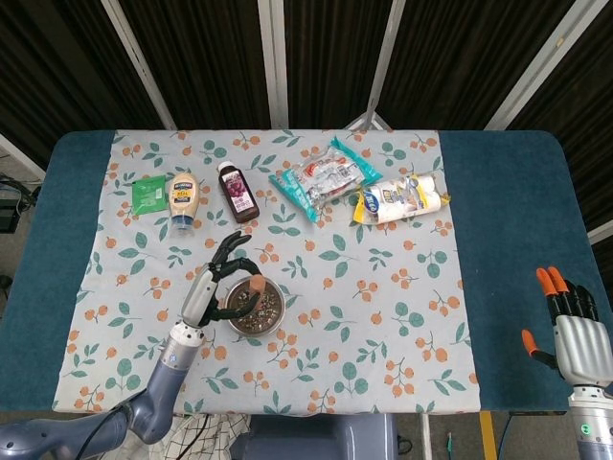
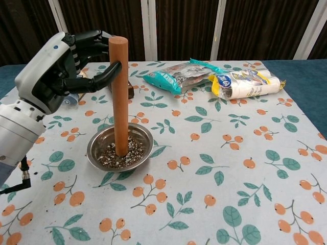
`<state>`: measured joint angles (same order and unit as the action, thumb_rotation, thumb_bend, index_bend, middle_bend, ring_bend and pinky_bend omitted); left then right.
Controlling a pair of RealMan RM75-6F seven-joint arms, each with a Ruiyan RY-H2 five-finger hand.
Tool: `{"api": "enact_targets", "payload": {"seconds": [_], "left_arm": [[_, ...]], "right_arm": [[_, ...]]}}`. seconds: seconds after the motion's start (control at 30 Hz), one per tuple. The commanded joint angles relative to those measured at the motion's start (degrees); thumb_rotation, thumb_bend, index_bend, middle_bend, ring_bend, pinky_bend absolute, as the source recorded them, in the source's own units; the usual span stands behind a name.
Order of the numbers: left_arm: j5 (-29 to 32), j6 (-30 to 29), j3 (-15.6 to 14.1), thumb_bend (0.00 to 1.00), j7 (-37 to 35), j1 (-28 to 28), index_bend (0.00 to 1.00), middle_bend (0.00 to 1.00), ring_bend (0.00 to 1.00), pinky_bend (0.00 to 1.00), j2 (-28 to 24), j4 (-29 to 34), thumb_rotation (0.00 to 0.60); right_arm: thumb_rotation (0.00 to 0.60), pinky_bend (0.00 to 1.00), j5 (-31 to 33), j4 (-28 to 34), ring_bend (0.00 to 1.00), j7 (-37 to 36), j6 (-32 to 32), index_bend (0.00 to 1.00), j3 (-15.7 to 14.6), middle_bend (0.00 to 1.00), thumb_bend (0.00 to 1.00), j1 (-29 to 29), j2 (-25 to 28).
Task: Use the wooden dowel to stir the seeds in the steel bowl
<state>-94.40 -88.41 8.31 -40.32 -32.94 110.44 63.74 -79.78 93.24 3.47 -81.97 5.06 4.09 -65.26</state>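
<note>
The steel bowl (image 2: 100, 143) (image 1: 276, 317) with dark seeds (image 2: 131, 149) sits on the floral cloth, left of centre. A reddish wooden dowel (image 2: 119, 97) (image 1: 258, 285) stands upright in it, its lower end in the seeds. My left hand (image 2: 61, 64) (image 1: 213, 281) holds the dowel near its top, thumb hooked around the front and fingers curled behind. My right hand (image 1: 567, 321) hovers at the table's right front edge, fingers spread, holding nothing; the chest view does not show it.
Along the back of the cloth lie a green packet (image 1: 147, 193), a mayonnaise bottle (image 1: 182, 200), a dark sauce bottle (image 1: 236, 192), a clear snack bag (image 1: 324, 178) (image 2: 177, 75) and a yellow-white package (image 1: 398, 199) (image 2: 246, 84).
</note>
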Motion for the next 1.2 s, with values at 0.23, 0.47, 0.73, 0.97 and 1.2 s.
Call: {"api": "enact_targets", "payload": {"seconds": [0.23,0.47,0.73,0.97,1.2], "left_arm": [[0.8,0.2,-0.3,0.76,-1.6,0.2,0.65,0.56,0.11,0.02,0.8,-2.0,0.6],[1.1,0.1,-0.8,0.76,-2.5,0.7,0.65,0.56,0.11,0.02,1.2,-3.2,0.6],[0.2,-0.9,-0.5,0.76,-2.1,0.4,0.65,0.56,0.11,0.02,0.6,-1.1,0.6],[-0.6,-1.2,1.0,0.76,0.7,-1.0,0.65,0.56,0.11,0.02,-1.9,3.9,0.6],[-0.2,-1.1,1.3,0.76,3.6,-0.6,0.65,0.56,0.11,0.02,-4.5,8.9,0.6]], "right_arm": [[0.6,0.0,0.1,0.0,0.0,0.3,0.2,0.0,-0.1,0.0,0.37,0.1,-0.1],[0.6,0.0,0.0,0.1,0.0,0.4,0.1,0.0,-0.1,0.0,0.37,0.0,-0.1],[0.6,0.0,0.0,0.1,0.0,0.3,-0.1,0.0,-0.1,0.0,0.37,0.0,-0.1],[0.6,0.0,-0.1,0.3,0.0,0.0,-0.1,0.0,-0.1,0.0,0.37,-0.1,0.1],[0.6,0.0,-0.4,0.3,0.0,0.0,-0.3,0.0,-0.2,0.0,0.37,-0.2,0.2]]}}
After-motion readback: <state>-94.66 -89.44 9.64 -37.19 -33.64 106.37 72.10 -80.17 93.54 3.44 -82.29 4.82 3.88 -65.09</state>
